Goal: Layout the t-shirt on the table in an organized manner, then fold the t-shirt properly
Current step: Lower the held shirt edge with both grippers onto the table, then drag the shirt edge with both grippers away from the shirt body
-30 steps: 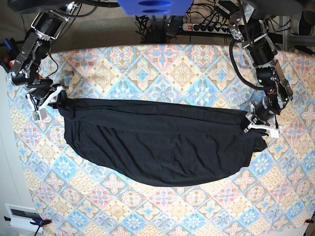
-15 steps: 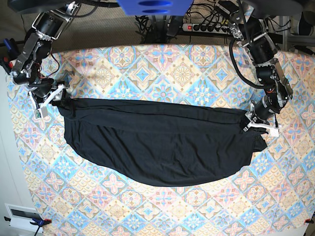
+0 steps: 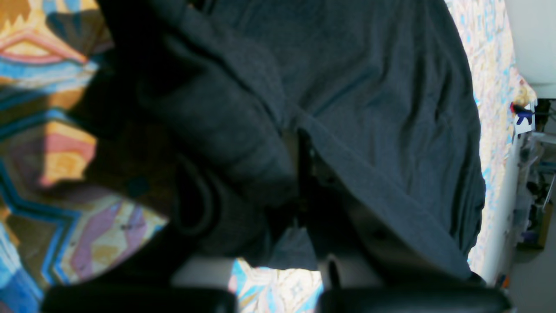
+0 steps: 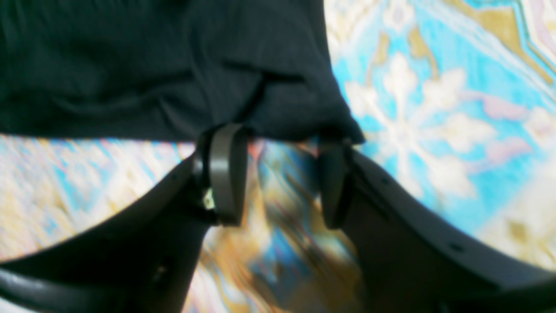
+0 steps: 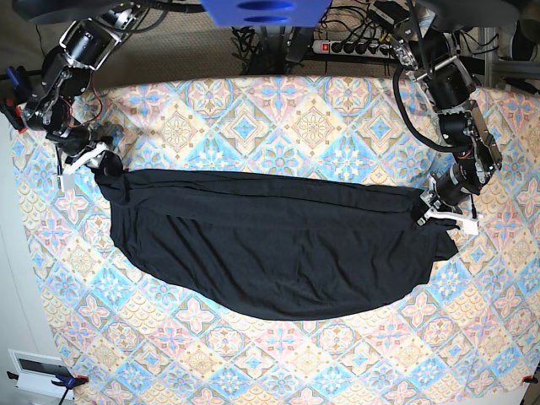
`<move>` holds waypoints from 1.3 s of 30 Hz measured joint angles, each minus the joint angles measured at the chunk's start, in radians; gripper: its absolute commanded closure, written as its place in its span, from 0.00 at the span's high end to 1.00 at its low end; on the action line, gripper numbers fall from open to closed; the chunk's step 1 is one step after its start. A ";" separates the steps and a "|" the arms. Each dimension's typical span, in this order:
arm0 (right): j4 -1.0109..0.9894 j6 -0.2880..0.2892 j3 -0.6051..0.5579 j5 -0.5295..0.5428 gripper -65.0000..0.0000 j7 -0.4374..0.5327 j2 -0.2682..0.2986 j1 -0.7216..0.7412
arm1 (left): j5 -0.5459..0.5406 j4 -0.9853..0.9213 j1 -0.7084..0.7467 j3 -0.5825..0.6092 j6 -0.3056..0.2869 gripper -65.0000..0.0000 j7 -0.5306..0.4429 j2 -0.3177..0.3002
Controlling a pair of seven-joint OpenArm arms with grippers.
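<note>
Now left hand (image 5: 440,211) pinching t-shirt (image 5: 278,249); right hand (image 4: 278,174) partly spread

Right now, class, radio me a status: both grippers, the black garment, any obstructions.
Right gripper partly open, at the shirt's edge. Left gripper shut on the plain black soft-fabric t-shirt. Shirt spread wide across the patterned table, still creased. Nothing in the way.

Both arms are black and silver, built of blocky joint housings with black cables looped along them. Each ends in a pincer: the right pincer (image 5: 78,162) and left pincer (image 5: 445,215) have black fingers in the base view. Close up, the right pincer's fingers (image 4: 223,174) are curved black plastic with small screw holes.
</note>
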 measured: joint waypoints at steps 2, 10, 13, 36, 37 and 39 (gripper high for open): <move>-0.035 -0.003 0.000 0.032 0.40 0.003 0.000 0.020 | -0.001 0.000 0.000 0.000 0.000 0.00 0.000 0.001; -0.070 0.001 -0.001 0.042 0.40 0.000 -0.005 0.048 | 0.002 0.000 0.000 0.000 0.000 0.00 0.000 0.000; -0.076 0.000 -0.001 0.040 0.40 0.000 -0.006 0.060 | 0.002 0.000 0.002 0.000 0.000 0.00 0.000 0.000; -0.218 0.001 -0.005 0.059 0.00 0.068 -0.005 0.107 | -0.006 0.000 0.026 0.000 -0.001 0.00 -0.005 -0.028; -0.218 0.001 -0.003 0.060 0.00 0.069 -0.006 0.107 | -0.005 0.000 0.025 0.000 -0.001 0.00 -0.003 -0.034; -0.218 0.001 -0.001 0.059 0.00 0.069 -0.006 0.107 | -0.006 0.000 0.025 -0.002 -0.004 0.00 -0.001 -0.056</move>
